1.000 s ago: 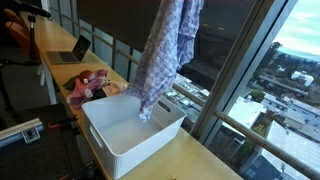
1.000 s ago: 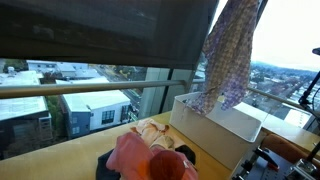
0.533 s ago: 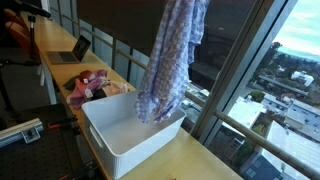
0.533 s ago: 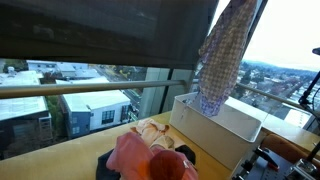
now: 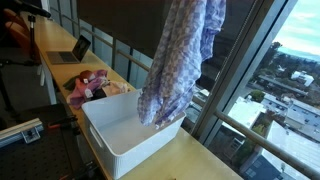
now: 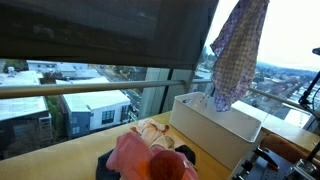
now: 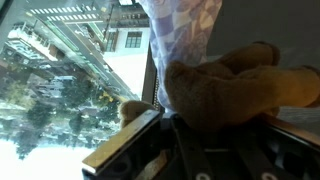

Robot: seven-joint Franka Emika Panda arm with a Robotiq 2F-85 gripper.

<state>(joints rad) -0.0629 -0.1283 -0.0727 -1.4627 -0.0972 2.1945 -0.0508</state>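
A long purple-and-white patterned cloth hangs from above the frame in both exterior views, and its lower end dangles into a white plastic bin. Seen from the other side, the cloth hangs over the bin. The arm and gripper are cut off at the top of both exterior views. In the wrist view my gripper is shut on the cloth, which stretches away from the dark fingers. A brown fuzzy mass sits pressed close against the jaws and hides the fingertips.
A pile of pink and dark clothes lies on the wooden counter beside the bin, also seen up close. A laptop stands farther along the counter. Tall windows run right behind the bin.
The hanging cloth has shifted sideways along the bin toward the window side, its lower end still inside the bin. The grip has not changed.
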